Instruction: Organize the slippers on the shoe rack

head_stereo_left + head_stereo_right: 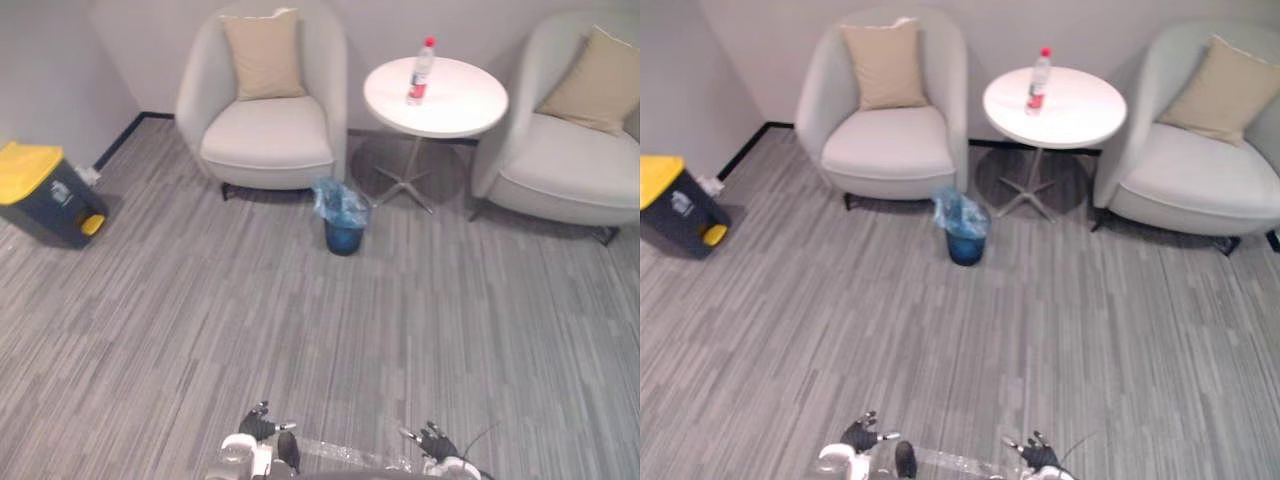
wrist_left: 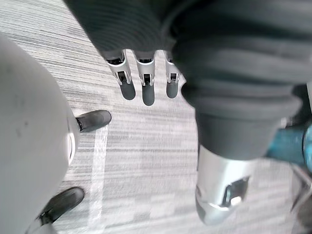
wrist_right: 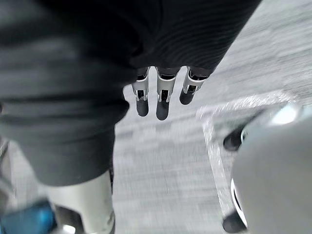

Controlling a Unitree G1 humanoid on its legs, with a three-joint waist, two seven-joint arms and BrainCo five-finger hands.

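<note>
Fingers straight, floorward — left hand [image 2: 147,80], right hand [image 3: 163,97].

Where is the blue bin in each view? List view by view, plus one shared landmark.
Left eye view: blue bin, upper middle, in front of the left armchair and round table.
Right eye view: same spot, slightly left.
Left wrist view: blue patch beside the thumb of the left robot hand, probably the bin.
Right wrist view: blue patch beside the thumb of the right robot hand, probably the bin.
Shared landmark: the grey striped floor.
</note>
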